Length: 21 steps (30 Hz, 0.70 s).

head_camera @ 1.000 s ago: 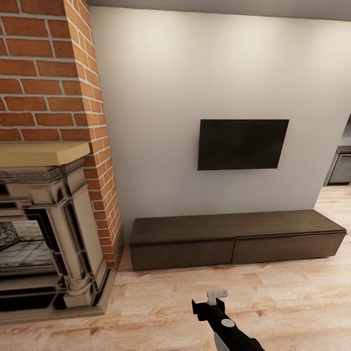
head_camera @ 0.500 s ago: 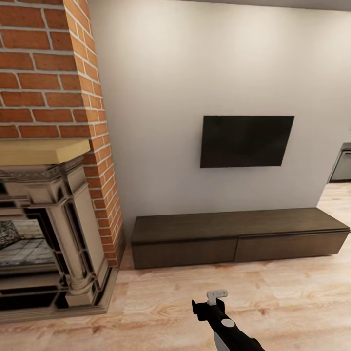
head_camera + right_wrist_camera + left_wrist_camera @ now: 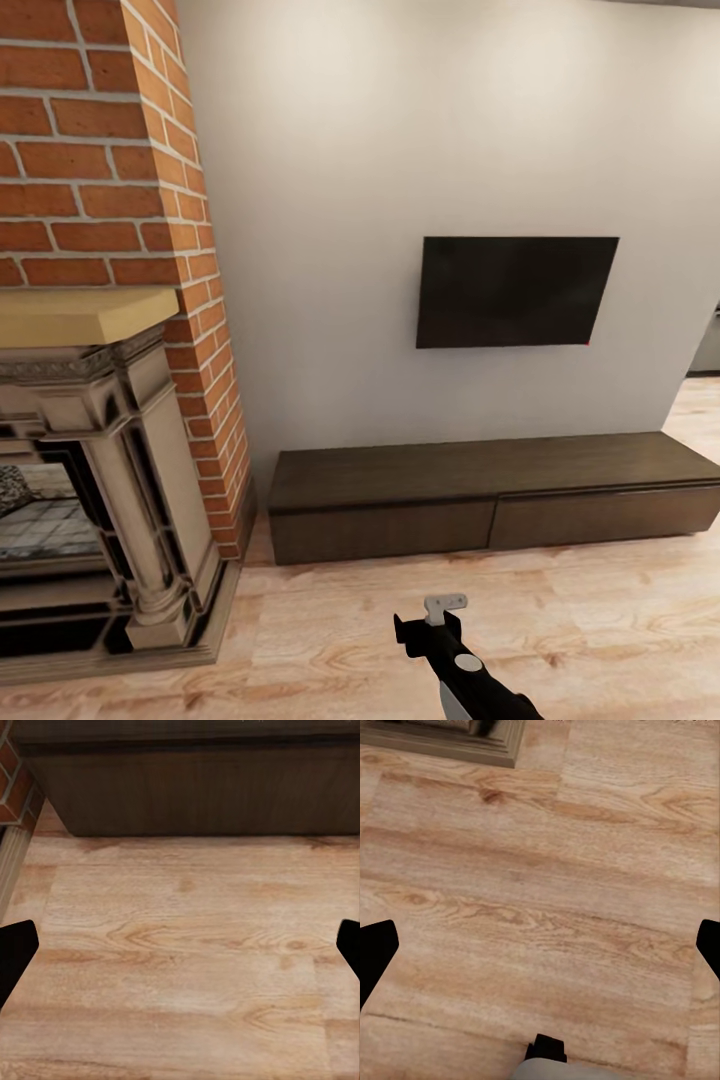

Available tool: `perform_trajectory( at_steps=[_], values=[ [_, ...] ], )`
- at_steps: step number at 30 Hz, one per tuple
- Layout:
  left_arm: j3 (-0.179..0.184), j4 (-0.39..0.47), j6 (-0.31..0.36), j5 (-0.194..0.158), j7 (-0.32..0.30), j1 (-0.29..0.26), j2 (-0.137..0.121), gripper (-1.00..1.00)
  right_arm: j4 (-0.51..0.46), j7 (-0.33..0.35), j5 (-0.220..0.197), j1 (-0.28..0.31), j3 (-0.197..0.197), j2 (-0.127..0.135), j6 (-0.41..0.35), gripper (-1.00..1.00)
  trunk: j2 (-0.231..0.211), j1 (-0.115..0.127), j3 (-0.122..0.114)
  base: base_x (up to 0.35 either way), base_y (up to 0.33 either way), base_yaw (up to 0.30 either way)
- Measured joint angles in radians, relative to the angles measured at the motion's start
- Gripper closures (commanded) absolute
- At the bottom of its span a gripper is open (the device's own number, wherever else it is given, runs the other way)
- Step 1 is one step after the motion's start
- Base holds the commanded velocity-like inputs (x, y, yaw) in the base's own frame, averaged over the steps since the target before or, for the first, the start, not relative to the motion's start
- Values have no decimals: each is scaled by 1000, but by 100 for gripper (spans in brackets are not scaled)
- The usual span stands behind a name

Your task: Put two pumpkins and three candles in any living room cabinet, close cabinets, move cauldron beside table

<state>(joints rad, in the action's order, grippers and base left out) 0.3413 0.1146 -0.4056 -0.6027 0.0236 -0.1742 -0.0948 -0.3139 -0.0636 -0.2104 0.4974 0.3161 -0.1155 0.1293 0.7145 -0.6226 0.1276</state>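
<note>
The cabinet (image 3: 480,500) is a long low dark-brown unit against the white wall, with both drawer fronts shut flat. Its front also fills the far end of the right wrist view, cabinet (image 3: 195,787), beyond a stretch of wood floor. My right gripper (image 3: 180,949) is open over bare floor with nothing between its fingers. My left gripper (image 3: 540,952) is open too, over floor near the fireplace's base (image 3: 472,739). My right arm (image 3: 455,660) reaches in at the head view's lower edge. The pumpkins, candles, cauldron and table are out of view.
A beige stone fireplace (image 3: 100,500) with a brick chimney (image 3: 100,150) stands at the left, its plinth jutting onto the floor. A black TV (image 3: 517,292) hangs above the cabinet. Light wood floor (image 3: 600,620) lies between me and the cabinet.
The whole head view has shifted: the wall, TV and cabinet look slightly larger and the fireplace has slid left, so the camera has moved closer. My right arm holds the same pose.
</note>
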Motion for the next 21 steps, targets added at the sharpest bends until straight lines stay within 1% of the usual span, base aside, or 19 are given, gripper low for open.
perform_trajectory(
  at_steps=[8,21],
  values=[
    [0,-1,-1,0,0,0,0,-100,-1,-1,0,0,-2,-1,0,-100,0,0,0,136,47,0],
    [0,9,-22,-1,1,-1,0,-100,3,-2,0,0,-1,-1,1,-100,0,0,0,55,4,0]
  ],
)
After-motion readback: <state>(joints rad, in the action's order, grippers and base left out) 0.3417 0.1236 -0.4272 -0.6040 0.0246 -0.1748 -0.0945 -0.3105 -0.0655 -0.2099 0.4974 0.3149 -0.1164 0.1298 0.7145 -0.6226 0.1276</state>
